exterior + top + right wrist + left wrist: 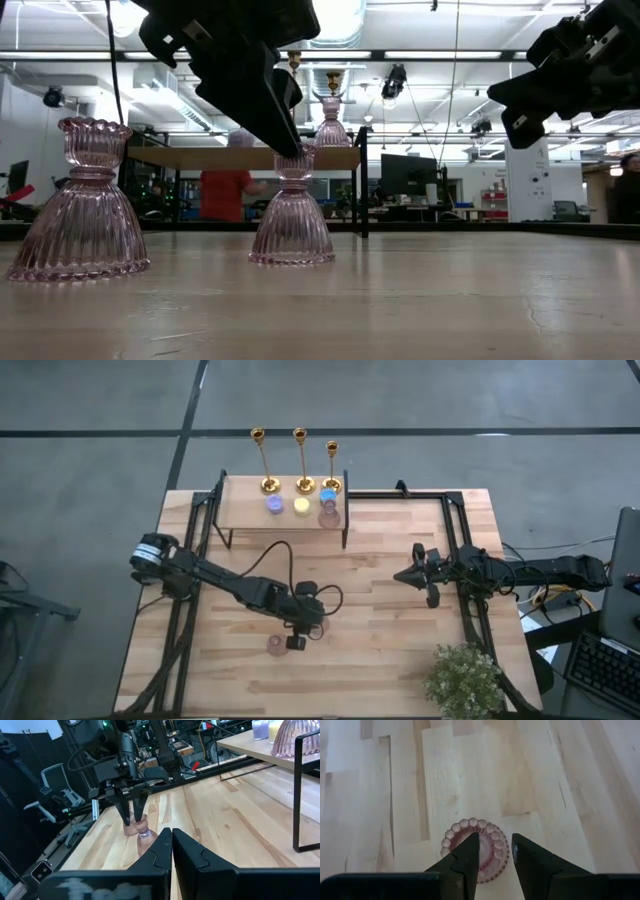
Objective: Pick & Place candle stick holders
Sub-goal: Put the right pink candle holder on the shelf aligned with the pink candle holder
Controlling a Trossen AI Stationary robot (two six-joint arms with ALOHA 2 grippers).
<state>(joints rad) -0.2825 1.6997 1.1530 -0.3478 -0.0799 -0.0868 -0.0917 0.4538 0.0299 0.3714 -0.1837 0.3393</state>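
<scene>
— Farthest left on the table (400,650)?
— A lone pink glass holder (88,210), upright on the wood, untouched.

— Next along?
— Left gripper (495,840), low over a second pink glass holder (292,215). Fingers (465,857) parted, one over its middle, one just past its beaded rim, not clamped on it.

— And the candle stick holders (299,460)?
— Up on the raised shelf (240,520) at the table's far edge, well apart from both grippers. Three gold stems in a row along the back, all upright.

— Anything crowding them?
— Just in front, a purple candle (274,505), a yellow candle (301,506) and a blue candle (327,494). Beside the blue one, at the shelf's right end, a third pink glass holder (328,517).

— Further right?
— Right gripper (408,575), hanging over bare wood, fingers pressed together on nothing. Near the front right corner, a small potted plant (465,680).
</scene>
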